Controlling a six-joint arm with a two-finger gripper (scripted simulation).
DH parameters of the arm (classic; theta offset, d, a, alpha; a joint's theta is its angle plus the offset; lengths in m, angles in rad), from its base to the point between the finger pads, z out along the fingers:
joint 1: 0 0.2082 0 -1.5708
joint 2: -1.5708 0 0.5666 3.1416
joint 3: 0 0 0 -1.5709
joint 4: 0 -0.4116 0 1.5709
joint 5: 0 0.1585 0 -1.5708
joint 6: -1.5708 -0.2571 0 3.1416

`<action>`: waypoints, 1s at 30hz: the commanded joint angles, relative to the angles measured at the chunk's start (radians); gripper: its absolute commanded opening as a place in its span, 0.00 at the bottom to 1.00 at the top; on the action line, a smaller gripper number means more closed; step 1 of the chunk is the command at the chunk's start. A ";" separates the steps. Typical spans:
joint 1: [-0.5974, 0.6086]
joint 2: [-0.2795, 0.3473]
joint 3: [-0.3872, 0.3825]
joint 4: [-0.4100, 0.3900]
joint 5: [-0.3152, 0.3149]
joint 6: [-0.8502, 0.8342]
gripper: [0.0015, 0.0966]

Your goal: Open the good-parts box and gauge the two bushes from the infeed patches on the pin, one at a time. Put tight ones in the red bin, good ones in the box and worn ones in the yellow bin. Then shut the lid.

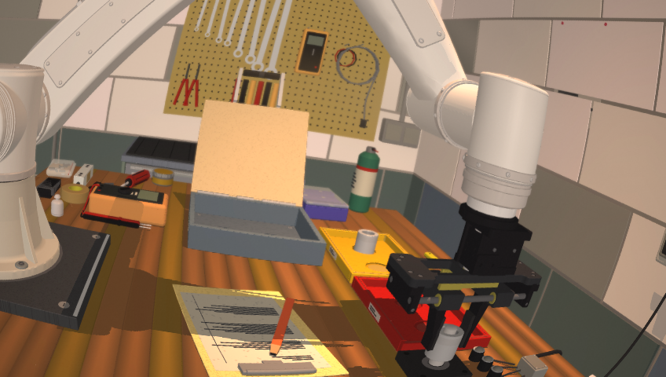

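A grey bush [444, 343] stands upright on the black gauge base [423, 363] at the bench's front right. My gripper [447, 337] comes straight down on it, and its black fingers clasp the bush on either side. A second grey bush [366, 240] stands upright in the yellow bin [360, 254]. The red bin [411, 315] lies between the yellow bin and the gauge base, partly hidden by my gripper. The grey good-parts box [254, 233] sits mid-bench with its tan lid [250, 152] raised upright. The gauge pin is hidden.
A purple case [325, 203] and a green spray can [364, 180] stand behind the bins. A paper sheet with a red pencil [282, 327] lies at the front. An orange multimeter [128, 201] sits on the left. My arm's base [23, 210] fills the left edge.
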 commanded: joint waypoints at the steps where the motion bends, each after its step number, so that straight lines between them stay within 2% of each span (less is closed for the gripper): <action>1: 0.000 -0.001 0.001 0.001 0.000 0.000 0.36; 16: 0.000 -0.002 0.002 0.001 0.000 0.000 0.04; 30: 0.000 -0.026 0.009 0.001 -0.031 0.000 0.03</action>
